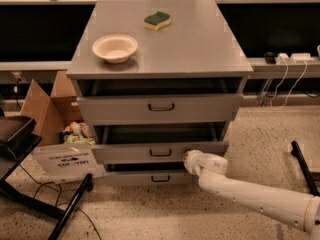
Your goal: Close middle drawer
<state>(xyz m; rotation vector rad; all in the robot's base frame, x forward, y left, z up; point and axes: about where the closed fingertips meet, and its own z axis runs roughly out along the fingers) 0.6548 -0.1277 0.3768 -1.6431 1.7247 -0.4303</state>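
Observation:
The middle drawer (135, 152) is a grey drawer with a wide, low front panel and a small dark loop handle (160, 153). It stands pulled out, and its grey tray (155, 134) shows behind the panel. My gripper (189, 159), on a white arm (250, 194) reaching in from the lower right, is at the right part of this front panel, right of the handle. The taller top drawer (160, 107) above is also partly out. The bottom drawer (160, 178) sits just below my gripper.
A white bowl (115, 47) and a green-yellow sponge (157, 20) lie on the cabinet top (200, 44). A cardboard box (47, 109) with a white sign (67, 160) stands to the left, beside a black chair base (30, 184). A black leg (302, 164) is at the right.

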